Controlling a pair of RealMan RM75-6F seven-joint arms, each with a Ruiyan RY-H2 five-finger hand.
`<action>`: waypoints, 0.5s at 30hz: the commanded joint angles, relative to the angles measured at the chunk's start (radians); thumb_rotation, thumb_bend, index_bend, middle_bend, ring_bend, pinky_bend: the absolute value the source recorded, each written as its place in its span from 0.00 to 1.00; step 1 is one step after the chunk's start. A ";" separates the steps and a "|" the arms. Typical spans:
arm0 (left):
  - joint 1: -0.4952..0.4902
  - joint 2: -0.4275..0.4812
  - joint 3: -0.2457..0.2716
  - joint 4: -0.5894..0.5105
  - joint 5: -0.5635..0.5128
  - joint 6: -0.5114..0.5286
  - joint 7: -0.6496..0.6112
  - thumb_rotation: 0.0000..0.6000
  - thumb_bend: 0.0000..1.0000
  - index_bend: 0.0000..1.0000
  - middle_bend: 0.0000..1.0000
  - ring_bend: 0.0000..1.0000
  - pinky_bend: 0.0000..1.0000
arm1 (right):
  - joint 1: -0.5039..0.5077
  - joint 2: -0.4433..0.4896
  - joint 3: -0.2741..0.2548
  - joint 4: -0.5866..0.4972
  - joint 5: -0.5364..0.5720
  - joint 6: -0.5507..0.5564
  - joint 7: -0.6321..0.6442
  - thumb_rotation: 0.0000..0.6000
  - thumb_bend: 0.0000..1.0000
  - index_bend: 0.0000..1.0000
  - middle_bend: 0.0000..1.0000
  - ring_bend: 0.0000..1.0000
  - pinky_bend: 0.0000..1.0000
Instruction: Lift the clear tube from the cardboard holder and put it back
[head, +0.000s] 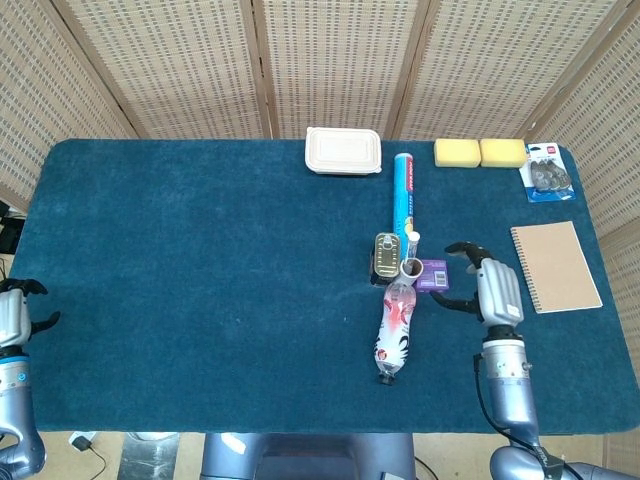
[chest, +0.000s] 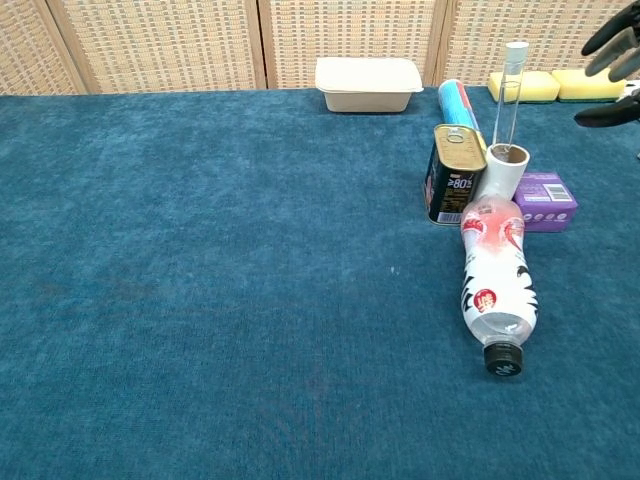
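Note:
The clear tube stands upright in the white cardboard holder, its white cap at the top; from above the tube and holder show only as small rings. My right hand hovers open just right of the holder, fingers spread toward it, touching nothing; its dark fingertips enter the chest view at the top right. My left hand hangs open at the table's near left edge, far from everything.
A tin can stands left of the holder, a purple box right of it, a lying bottle in front. Behind lie a blue tube, a food container, yellow sponges, a notebook and a blister pack.

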 joint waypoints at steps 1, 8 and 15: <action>0.003 0.000 -0.002 -0.003 -0.003 0.002 0.003 1.00 0.15 0.48 0.44 0.25 0.34 | 0.012 -0.018 0.002 0.019 -0.005 -0.010 -0.001 1.00 0.15 0.34 0.35 0.33 0.40; 0.013 0.002 -0.006 -0.015 -0.011 0.010 0.014 1.00 0.16 0.48 0.44 0.25 0.34 | 0.046 -0.069 0.011 0.074 -0.012 -0.038 0.000 1.00 0.15 0.34 0.35 0.33 0.40; 0.020 0.003 -0.010 -0.023 -0.018 0.015 0.023 1.00 0.16 0.48 0.44 0.25 0.34 | 0.083 -0.103 0.031 0.125 -0.003 -0.070 -0.008 1.00 0.15 0.34 0.35 0.33 0.40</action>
